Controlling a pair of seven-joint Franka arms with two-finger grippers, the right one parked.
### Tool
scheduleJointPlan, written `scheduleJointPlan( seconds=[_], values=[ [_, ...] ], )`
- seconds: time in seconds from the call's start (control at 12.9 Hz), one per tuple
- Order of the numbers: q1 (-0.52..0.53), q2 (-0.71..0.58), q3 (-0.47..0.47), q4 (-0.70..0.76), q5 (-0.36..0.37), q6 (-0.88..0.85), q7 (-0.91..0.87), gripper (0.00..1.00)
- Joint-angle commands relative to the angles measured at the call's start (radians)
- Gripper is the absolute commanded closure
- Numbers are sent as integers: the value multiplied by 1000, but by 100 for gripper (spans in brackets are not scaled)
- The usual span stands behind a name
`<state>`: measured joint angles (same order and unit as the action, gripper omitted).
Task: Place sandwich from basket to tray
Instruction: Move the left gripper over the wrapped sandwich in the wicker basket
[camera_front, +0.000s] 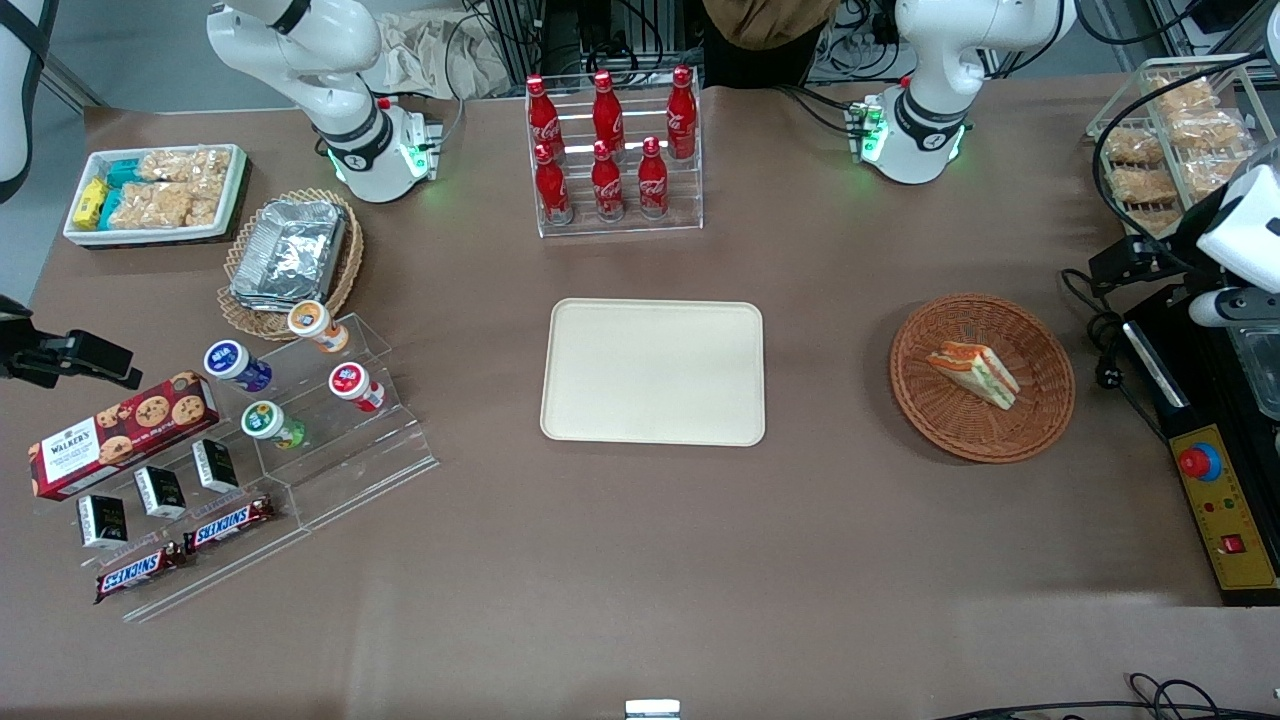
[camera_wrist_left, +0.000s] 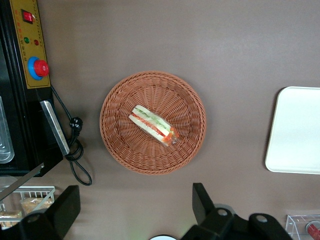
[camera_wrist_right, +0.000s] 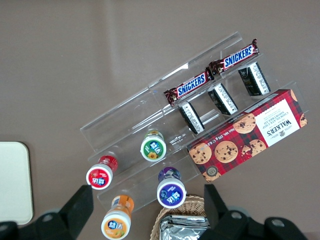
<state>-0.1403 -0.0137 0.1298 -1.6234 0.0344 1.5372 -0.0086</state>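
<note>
From the front, the small triangular wedge sandwich (camera_front: 972, 373) lies inside the round reddish-brown woven wicker basket (camera_front: 982, 377), which sits on the brown worktop (camera_front: 640, 560) toward the working arm's end. The flat cream-beige rectangular plastic tray (camera_front: 653, 371) rests mid-worktop, well apart from the basket and bare. A clear rack of red cola bottles (camera_front: 610, 145) stands farther from the camera than the tray.

The left wrist camera looks straight down on the sandwich (camera_wrist_left: 153, 125) in the basket (camera_wrist_left: 152, 122). The left arm's tool (camera_wrist_left: 135, 207) hangs high above the basket, its dark fingers (camera_wrist_left: 202, 200) spread wide and holding nothing. One edge of the tray (camera_wrist_left: 294, 130) shows nearby.
</note>
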Motion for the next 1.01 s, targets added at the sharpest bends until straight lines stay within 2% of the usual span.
scheduleJointPlan(
  seconds=[0.0,0.08,0.16,0.31,0.47,0.62,0.93],
  values=[
    [4,18,-4,34,7,-25,-13,0],
    [4,24,-6,39,15,-25,-23,0],
    [1,31,-7,40,18,-25,-107,0],
    [-2,49,-30,28,10,-20,-506,0],
    [-4,49,-47,-22,12,3,-628,0],
    [-4,3,-47,-152,16,113,-704,0],
    [-4,-61,-61,-491,19,470,-933,0]
  ],
)
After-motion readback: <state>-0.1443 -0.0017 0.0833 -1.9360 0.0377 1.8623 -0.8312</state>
